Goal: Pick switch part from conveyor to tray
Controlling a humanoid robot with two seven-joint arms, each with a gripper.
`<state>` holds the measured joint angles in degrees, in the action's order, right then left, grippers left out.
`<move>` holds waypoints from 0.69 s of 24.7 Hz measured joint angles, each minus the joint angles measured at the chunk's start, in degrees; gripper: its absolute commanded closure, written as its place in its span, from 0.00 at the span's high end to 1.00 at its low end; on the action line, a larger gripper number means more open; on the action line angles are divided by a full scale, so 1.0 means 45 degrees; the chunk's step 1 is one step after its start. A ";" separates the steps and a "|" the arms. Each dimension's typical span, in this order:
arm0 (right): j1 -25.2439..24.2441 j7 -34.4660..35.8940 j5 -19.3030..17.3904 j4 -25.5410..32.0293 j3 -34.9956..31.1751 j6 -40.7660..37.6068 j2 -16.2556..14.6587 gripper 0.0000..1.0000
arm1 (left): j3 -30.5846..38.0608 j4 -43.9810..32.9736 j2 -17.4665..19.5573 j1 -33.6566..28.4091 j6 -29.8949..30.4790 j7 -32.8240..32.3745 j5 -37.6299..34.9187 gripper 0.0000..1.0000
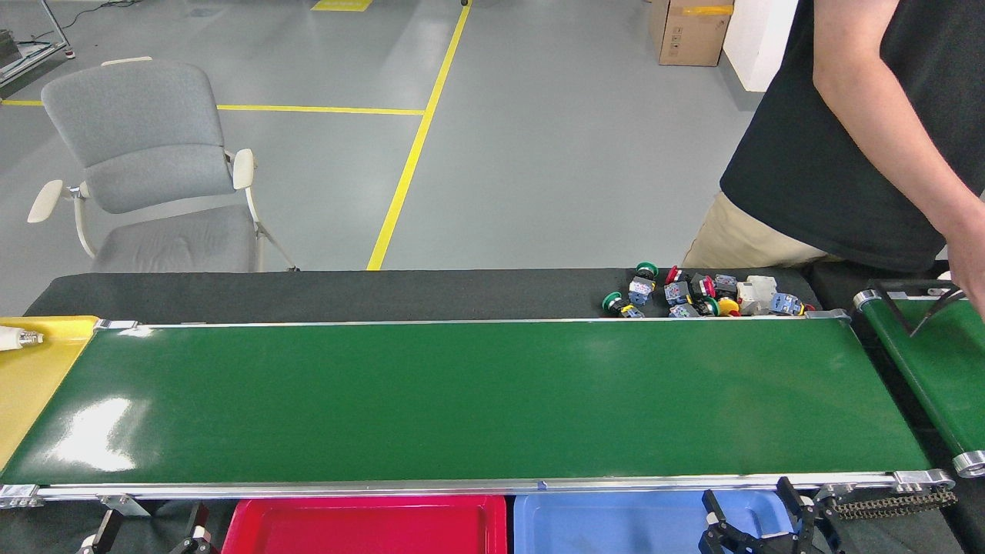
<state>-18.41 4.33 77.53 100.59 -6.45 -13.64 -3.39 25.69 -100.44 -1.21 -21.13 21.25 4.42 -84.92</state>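
The conveyor (462, 400), a wide glossy dark-green belt in a silver frame, runs across the view with nothing lying on it. A pile of switch parts (696, 296) in green, red, yellow, blue and grey sits on the black strip just behind the belt's far right edge. Below the belt's near edge are a red tray (369, 527) and a blue tray (616, 527). My right gripper (754, 512) hovers open over the blue tray's right part, holding nothing. My left gripper (150, 535) peeks in at the bottom left, its two fingers spread apart and empty.
A person in a black shirt (846, 154) stands at the far right, one arm reaching down over the narrower angled green belt (931, 377). A yellow tray (35, 369) at the belt's left end holds a white part (15, 337). A grey chair (154, 169) stands behind.
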 measured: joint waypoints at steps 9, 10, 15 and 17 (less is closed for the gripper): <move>-0.0281 0.0263 0.0089 0.0000 0.0015 0.0193 0.0213 1.00 | -0.0060 0.0090 0.0015 0.0120 -0.0058 0.0341 -0.0436 1.00; -0.0281 0.0246 0.0089 0.0000 0.0015 0.0339 0.0220 1.00 | -0.0060 0.0094 0.0014 0.0125 -0.0058 0.0586 -0.0434 1.00; -0.0279 -0.0310 0.0089 0.0000 0.0015 0.0920 0.0220 1.00 | -0.0071 0.0107 0.0056 0.0351 -0.0075 0.1205 -0.0434 1.00; -0.0279 -0.0421 0.0083 0.0000 -0.0007 0.0988 0.0219 1.00 | -0.0070 0.0179 0.0290 0.0438 -0.0092 0.1262 -0.0434 1.00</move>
<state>-19.67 2.44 77.90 100.59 -6.48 -9.19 -2.41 25.38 -99.63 0.09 -19.16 20.84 10.10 -86.87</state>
